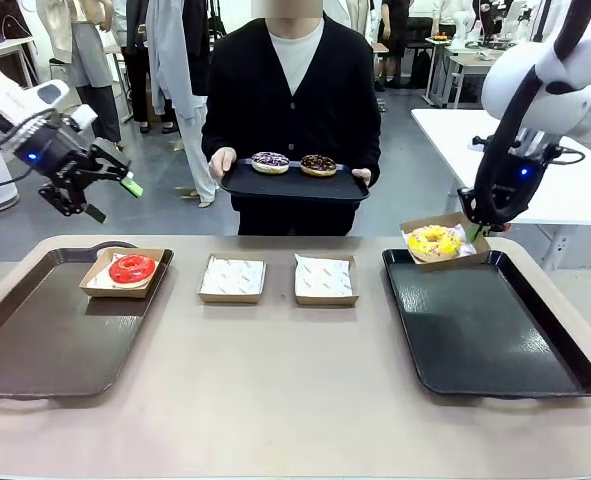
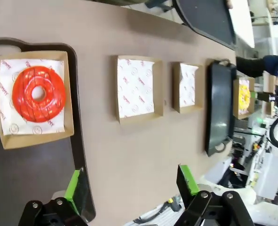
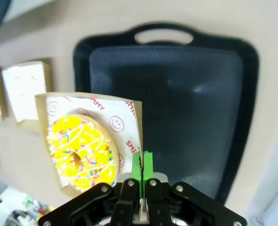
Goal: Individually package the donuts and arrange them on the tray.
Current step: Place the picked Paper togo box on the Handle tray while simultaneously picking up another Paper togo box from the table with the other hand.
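Note:
A glossy red donut (image 1: pixel 132 268) (image 2: pixel 38 93) lies in a paper-lined cardboard box on the left tray (image 1: pixel 45 340). My left gripper (image 1: pixel 113 200) (image 2: pixel 129 181) hangs open above that tray, holding nothing. My right gripper (image 1: pixel 473 232) (image 3: pixel 142 162) is shut on the edge of a box that carries the yellow sprinkled donut (image 1: pixel 433 241) (image 3: pixel 82 148), lifted over the far left corner of the right tray (image 1: pixel 485 320) (image 3: pixel 186 94). Across the table a person holds a dark tray (image 1: pixel 295 185) with a sprinkled donut (image 1: pixel 270 161) and a chocolate donut (image 1: pixel 318 164).
Two empty paper-lined boxes (image 1: pixel 232 278) (image 1: pixel 325 278) sit side by side on the table between the trays, also seen in the left wrist view (image 2: pixel 139 88) (image 2: pixel 188 86). The right tray's inside is bare. The table's near half has free room.

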Robot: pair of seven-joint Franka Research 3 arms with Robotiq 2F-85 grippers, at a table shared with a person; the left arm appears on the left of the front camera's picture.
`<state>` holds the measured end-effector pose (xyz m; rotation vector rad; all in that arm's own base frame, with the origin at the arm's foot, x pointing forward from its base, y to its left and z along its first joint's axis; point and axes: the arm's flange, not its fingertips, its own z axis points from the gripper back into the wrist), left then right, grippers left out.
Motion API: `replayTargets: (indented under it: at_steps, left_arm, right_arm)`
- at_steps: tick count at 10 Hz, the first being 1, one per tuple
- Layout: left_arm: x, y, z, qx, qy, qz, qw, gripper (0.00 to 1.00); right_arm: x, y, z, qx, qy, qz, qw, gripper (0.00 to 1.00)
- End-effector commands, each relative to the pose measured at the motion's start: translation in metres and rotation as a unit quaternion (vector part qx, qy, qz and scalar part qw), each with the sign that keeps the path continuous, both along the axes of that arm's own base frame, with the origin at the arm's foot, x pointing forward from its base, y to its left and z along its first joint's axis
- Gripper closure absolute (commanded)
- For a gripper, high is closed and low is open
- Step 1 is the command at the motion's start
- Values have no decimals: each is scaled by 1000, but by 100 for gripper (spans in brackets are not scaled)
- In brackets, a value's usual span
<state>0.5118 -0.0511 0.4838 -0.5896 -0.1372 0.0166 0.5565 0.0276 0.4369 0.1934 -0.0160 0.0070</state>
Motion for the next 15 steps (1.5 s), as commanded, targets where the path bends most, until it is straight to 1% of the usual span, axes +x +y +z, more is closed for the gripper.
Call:
replayTargets:
  at_steps: [1, 2, 3, 4, 5, 7, 10, 15]
  left_arm:
    - [16, -28, -4, 50, -8, 3, 999, 0]
    - [17, -45, -11, 71, -24, -10, 997, 0]
    - [19, -61, -22, 95, -36, -26, 994, 0]
    - [21, -75, -31, 110, -41, -42, 992, 0]
    - [21, -87, -40, 129, -41, -52, 989, 0]
    - [20, -112, -60, 176, -48, -64, 981, 0]
    - [17, -147, -84, 222, -36, -73, 972, 0]
    - [21, -185, -108, 241, -28, -74, 967, 0]
  right_arm:
    - [-2, 4, -23, 10, 10, 7, 1000, 99]
    - [-2, 7, -36, -5, 32, -6, 999, 99]
    - [0, 8, -45, -10, 41, -6, 999, 99]
    - [0, 8, -48, -5, 45, -8, 999, 99]
    - [-3, 5, -41, -2, 36, 2, 999, 99]
    - [-3, 5, -41, -2, 36, 2, 999, 99]
    - [-3, 5, -41, -2, 36, 2, 999, 99]
    - [-3, 5, -41, -2, 36, 2, 999, 99]
